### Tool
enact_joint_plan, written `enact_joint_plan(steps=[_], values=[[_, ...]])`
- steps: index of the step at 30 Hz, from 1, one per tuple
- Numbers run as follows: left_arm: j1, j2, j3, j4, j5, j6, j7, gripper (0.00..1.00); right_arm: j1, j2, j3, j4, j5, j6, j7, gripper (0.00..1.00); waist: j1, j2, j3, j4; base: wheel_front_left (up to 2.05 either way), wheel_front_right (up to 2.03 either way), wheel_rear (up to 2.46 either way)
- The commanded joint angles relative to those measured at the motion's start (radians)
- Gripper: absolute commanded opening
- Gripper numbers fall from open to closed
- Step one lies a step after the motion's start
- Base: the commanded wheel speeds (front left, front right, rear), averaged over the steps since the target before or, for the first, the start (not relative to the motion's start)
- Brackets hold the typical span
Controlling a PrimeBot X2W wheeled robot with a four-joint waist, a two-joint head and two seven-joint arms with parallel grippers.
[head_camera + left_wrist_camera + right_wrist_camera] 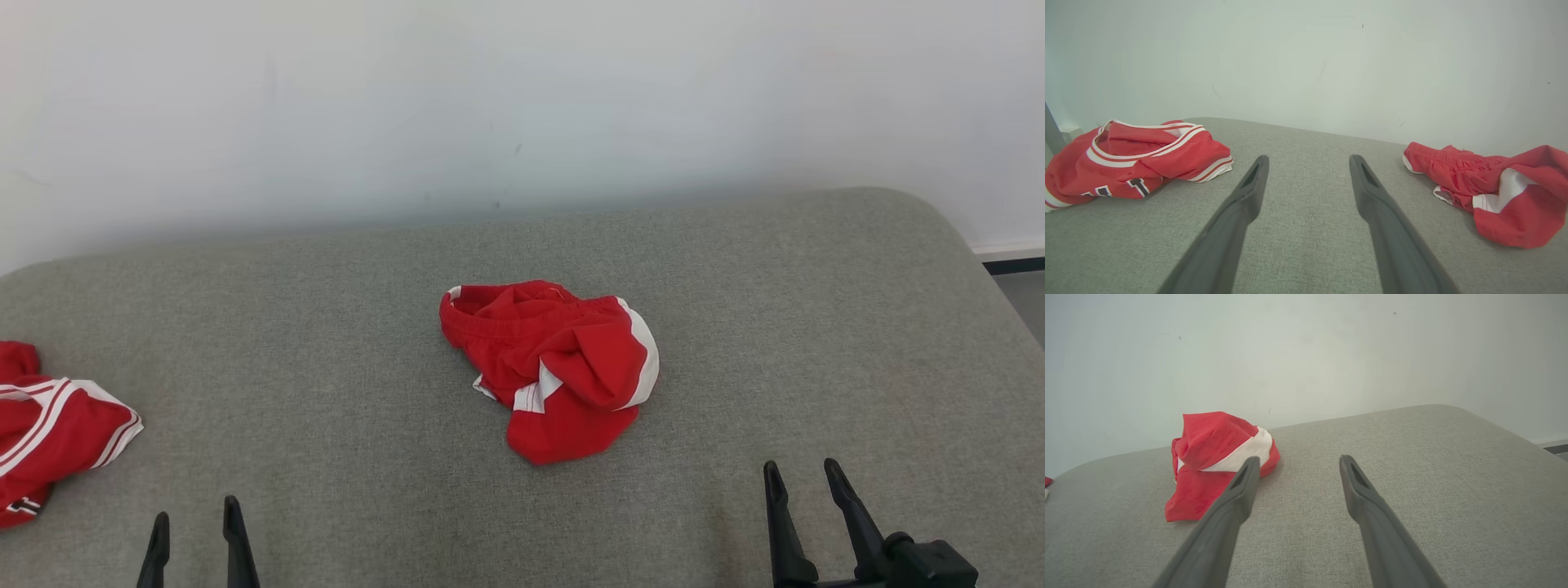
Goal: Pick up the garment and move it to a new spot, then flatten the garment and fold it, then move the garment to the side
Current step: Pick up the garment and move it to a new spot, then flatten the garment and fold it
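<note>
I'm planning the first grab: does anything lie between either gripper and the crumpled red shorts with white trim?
Nothing visible does. Only the bare grey fabric surface separates the open left gripper and right gripper from the crumpled red shorts with white trim. The red striped jersey lies apart at the far left, off both paths.

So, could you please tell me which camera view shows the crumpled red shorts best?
The head view: it looks down on the shorts, showing their whole outline, waistband and white trim. The left wrist view sees them low from the side, reaching the right edge. The right wrist view shows one end, partly behind a finger.
</note>
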Motion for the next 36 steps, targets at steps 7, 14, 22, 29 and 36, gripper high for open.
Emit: enact_joint_plan(steps=[7,14,22,29,36], values=[[0.019,-0.002,-0.019,-0.004,0.01,0.016,-0.003,1.0,0.009,-0.002,0.001,0.006,-0.002,-0.002,-0.002,1.0,0.0,0.0,-0.002,-0.002,0.0,0.0,0.0],[0.019,-0.001,-0.031,0.003,0.049,-0.002,-0.003,1.0,0.015,-0.002,0.002,0.009,-0.005,-0.002,-0.002,1.0,0.0,0.0,-0.002,-0.002,0.0,0.0,0.0],[0.016,-0.002,-0.036,0.011,0.06,-0.001,-0.002,1.0,0.016,-0.002,0.002,0.01,-0.008,-0.002,-0.002,1.0,0.0,0.0,-0.002,0.0,0.0,0.0,0.0],[0.014,-0.001,-0.041,0.019,0.076,-0.009,-0.002,1.0,0.013,-0.002,0.002,0.012,-0.009,-0.002,-0.002,1.0,0.0,0.0,-0.001,0.002,0.0,0.0,0.0],[0.009,-0.001,-0.038,0.033,0.082,-0.013,-0.003,1.0,0.013,-0.002,0.006,0.011,-0.004,-0.002,-0.002,1.0,0.0,0.0,-0.001,0.003,0.0,0.0,0.0]])
